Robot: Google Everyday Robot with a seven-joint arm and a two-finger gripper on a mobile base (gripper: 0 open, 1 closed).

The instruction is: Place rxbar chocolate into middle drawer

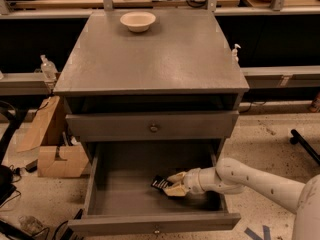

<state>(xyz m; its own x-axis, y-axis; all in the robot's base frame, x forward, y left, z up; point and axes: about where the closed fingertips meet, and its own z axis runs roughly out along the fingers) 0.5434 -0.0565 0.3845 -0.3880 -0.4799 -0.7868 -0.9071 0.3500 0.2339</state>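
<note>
Grey middle drawer (125,191): jaws around rxbar (160,183)

White arm (265,181) reaching in from the lower right, forearm slanting toward a ringed wrist (197,180) directly behind the fingers. Gripper (169,184) held low and nearly level, pointing left, with two tan fingers (178,176) opening around the rxbar chocolate (160,182).

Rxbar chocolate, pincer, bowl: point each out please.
rxbar chocolate (158,182), camera view, exposed black wrapper end.
pincer (168,184), camera view, between its fingertips, inside middle drawer (125,190).
bowl (137,26), camera view, front wall.
</note>
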